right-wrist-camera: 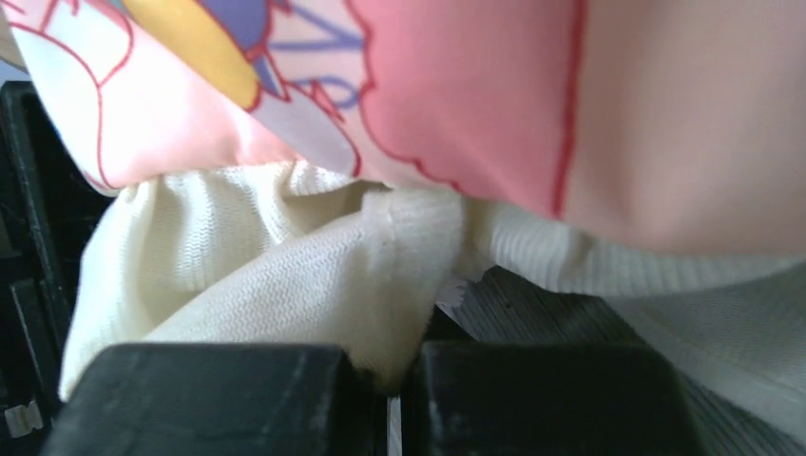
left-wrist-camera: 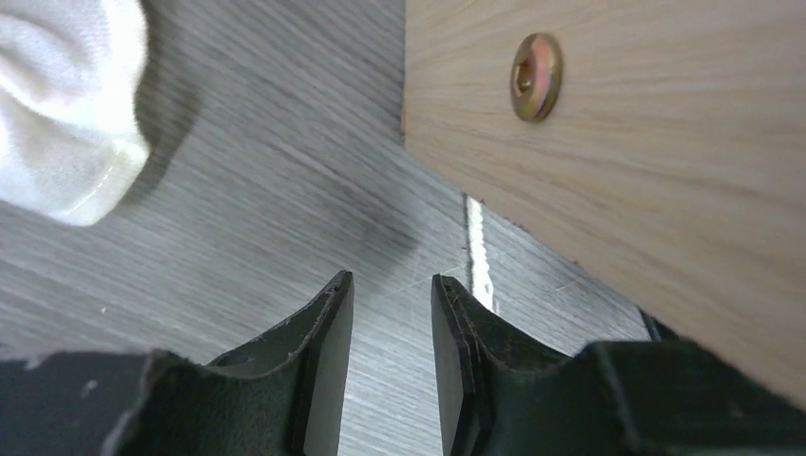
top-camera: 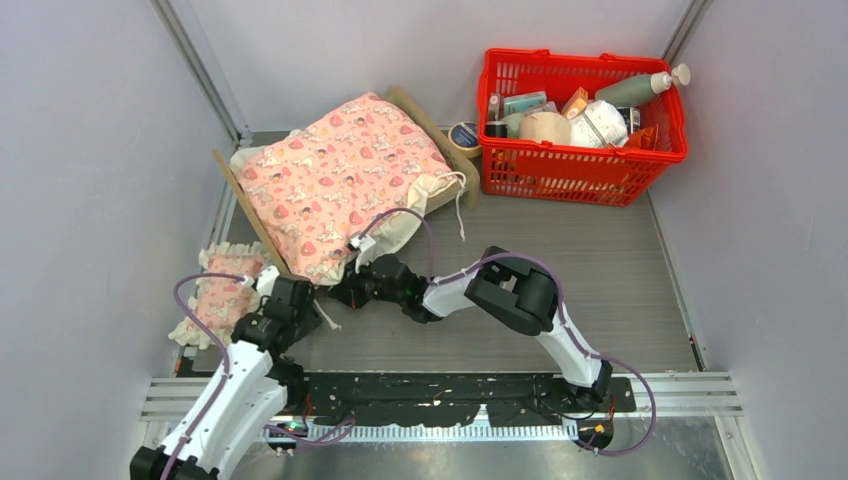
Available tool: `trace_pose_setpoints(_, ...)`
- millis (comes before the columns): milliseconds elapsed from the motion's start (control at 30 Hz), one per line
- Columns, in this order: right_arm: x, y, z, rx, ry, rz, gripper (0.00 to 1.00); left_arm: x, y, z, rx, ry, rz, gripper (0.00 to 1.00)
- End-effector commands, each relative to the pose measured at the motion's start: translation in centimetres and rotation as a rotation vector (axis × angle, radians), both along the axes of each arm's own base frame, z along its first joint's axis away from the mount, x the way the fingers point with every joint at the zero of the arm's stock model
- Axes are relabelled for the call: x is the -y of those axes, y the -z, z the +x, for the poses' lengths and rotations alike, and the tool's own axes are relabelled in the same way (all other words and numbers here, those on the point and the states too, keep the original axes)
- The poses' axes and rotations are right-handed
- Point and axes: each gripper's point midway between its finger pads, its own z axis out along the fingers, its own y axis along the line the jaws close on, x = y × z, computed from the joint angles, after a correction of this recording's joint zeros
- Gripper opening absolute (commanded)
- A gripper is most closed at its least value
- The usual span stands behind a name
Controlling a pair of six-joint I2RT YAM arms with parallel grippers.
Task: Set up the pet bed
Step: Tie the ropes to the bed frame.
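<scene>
The pet bed (top-camera: pixel 244 207) stands at the back left, its light wood frame showing at both ends. A pink patterned blanket (top-camera: pixel 340 180) with a cream frill lies draped over it and hides the mattress. My right gripper (top-camera: pixel 342 292) is at the blanket's near corner, shut on the cream frill (right-wrist-camera: pixel 314 275). My left gripper (top-camera: pixel 305 305) hovers low just left of it, open with nothing between its fingers (left-wrist-camera: pixel 323 361). The bed's wooden end panel (left-wrist-camera: pixel 618 142) is close behind it. A small pink frilled pillow (top-camera: pixel 225 295) lies on the table left of the bed's near end.
A red basket (top-camera: pixel 580 155) full of bottles and packets stands at the back right. A tape roll (top-camera: pixel 463 137) sits between it and the bed. Grey walls close in on both sides. A white cord (left-wrist-camera: pixel 478 256) lies on the table beneath the panel.
</scene>
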Motion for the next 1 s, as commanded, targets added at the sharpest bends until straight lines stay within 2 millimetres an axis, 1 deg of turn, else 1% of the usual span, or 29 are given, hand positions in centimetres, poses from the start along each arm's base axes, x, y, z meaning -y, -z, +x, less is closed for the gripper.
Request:
trace_pose_setpoints(0, -0.5, -2.2, -0.1, 0.031, -0.02, 0.052, 0.05, 3.4, -5.6, 6.0, 0.339, 0.148, -0.079, 0.39)
trace_pose_setpoints(67, -0.5, -2.2, -0.2, 0.03, -0.022, 0.053, 0.05, 3.6, -6.5, 6.1, 0.362, 0.133, -0.088, 0.4)
trace_pose_setpoints(133, -0.4, -2.1, -0.3, 0.031, -0.019, 0.054, 0.05, 3.8, -7.0, 5.8, 0.352, 0.112, -0.095, 0.39)
trace_pose_setpoints(167, -0.4, -2.0, -0.3, 0.029, -0.02, 0.053, 0.05, 3.3, -6.5, 4.8, 0.301, 0.093, -0.066, 0.39)
trace_pose_setpoints(233, -0.6, -1.9, -0.6, 0.028, -0.028, 0.052, 0.05, 2.6, -6.8, 3.8, 0.28, 0.058, -0.019, 0.38)
trace_pose_setpoints(300, -0.7, -1.7, -0.8, 0.024, -0.031, 0.047, 0.05, 1.8, -7.3, 3.0, 0.301, -0.01, 0.0, 0.38)
trace_pose_setpoints(367, -0.6, -1.5, -0.7, 0.024, -0.029, 0.047, 0.05, 1.7, -7.8, 2.9, 0.349, -0.049, -0.028, 0.38)
trace_pose_setpoints(500, -0.6, -1.4, -0.8, 0.016, -0.029, 0.049, 0.05, 2.4, -7.5, 2.8, 0.389, -0.077, -0.101, 0.36)
trace_pose_setpoints(533, -0.6, -1.4, -0.8, 0.016, -0.028, 0.05, 0.05, 2.2, -7.4, 2.6, 0.383, -0.093, -0.099, 0.35)
trace_pose_setpoints(633, -0.7, -1.6, -0.8, 0.015, -0.029, 0.057, 0.05, 0.4, -7.6, 1.6, 0.394, -0.158, -0.046, 0.34)
trace_pose_setpoints(667, -0.7, -1.6, -0.8, 0.015, -0.028, 0.057, 0.05, 0.3, -8.1, 1.9, 0.427, -0.15, -0.046, 0.34)
trace_pose_setpoints(733, -0.6, -1.6, -0.8, 0.018, -0.028, 0.059, 0.05, 0.6, -8.6, 2.3, 0.463, -0.132, -0.062, 0.33)
trace_pose_setpoints(800, -0.6, -1.4, -0.8, 0.016, -0.026, 0.057, 0.05, 1.3, -8.4, 2.5, 0.451, -0.102, -0.072, 0.33)
trace_pose_setpoints(900, -0.6, -1.4, -0.8, 0.013, -0.024, 0.058, 0.05, 2.8, -7.4, 2.4, 0.374, -0.063, -0.087, 0.33)
trace_pose_setpoints(967, -0.5, -1.4, -0.8, 0.013, -0.023, 0.057, 0.05, 3.2, -6.9, 1.8, 0.324, -0.092, -0.1, 0.33)
